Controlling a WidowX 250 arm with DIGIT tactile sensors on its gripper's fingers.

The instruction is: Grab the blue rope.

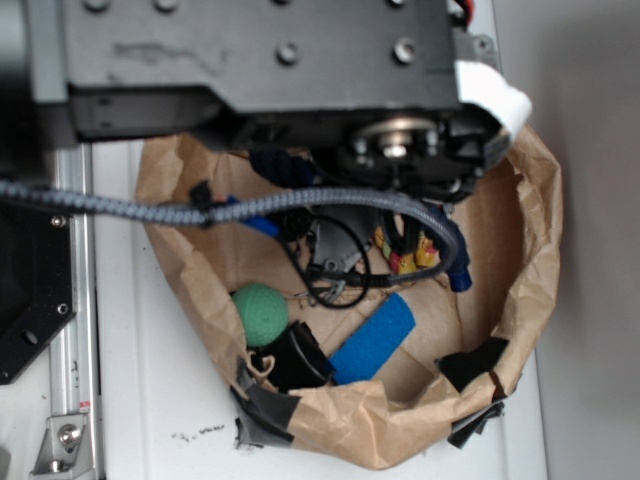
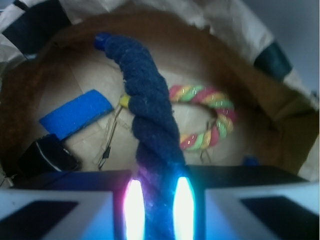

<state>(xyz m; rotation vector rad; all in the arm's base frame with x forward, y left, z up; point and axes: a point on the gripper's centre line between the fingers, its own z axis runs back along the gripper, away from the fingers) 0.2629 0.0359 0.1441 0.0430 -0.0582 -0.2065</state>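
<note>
No legible brands or writing anywhere. Wrist view: fingers (image 2: 157, 210) pinch the blue rope (image 2: 150, 120), one glowing pad on each side of the cord. Rope's long axis runs from the fingers up and away, leaning slightly left, its brighter blue tip (image 2: 102, 40) at the far end near the paper bag (image 2: 260, 145) wall. It crosses over the striped rope (image 2: 210, 120); the flat blue strip (image 2: 75, 114) lies left.

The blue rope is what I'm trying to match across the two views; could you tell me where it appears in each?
Exterior: the blue rope shows only in bits, at upper centre under the arm.
Wrist: it runs up the centre from between the end effector fingers to its blue tip at upper left.
Shared landmark: the flat blue strip.
</note>
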